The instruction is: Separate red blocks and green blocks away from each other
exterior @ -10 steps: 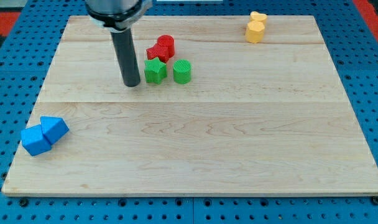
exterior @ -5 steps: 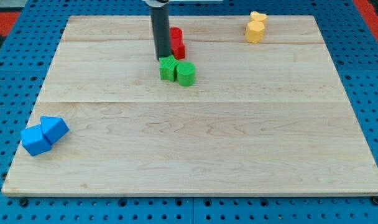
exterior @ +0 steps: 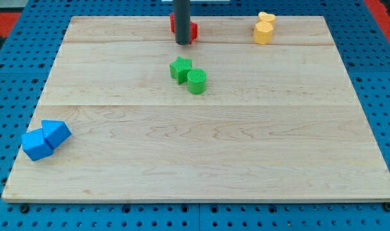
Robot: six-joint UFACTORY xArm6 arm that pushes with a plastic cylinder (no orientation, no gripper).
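Already my tip (exterior: 182, 42), a bare rod grasping nothing, touches the red blocks (exterior: 191, 29) above the green star block (exterior: 179, 68) and green cylinder (exterior: 197, 81), so I judge separation mostly done.

My tip (exterior: 182, 42) touching red blocks (exterior: 192, 29); green blocks (exterior: 189, 75) apart.

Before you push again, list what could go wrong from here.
1. The red blocks sit near the board's top edge, behind my tip. Pushing further up the view could slide them off.
2. The rod hides part of the reds, so their exact pose is unclear.
3. Sweeping back down could bump the green star and green cylinder.
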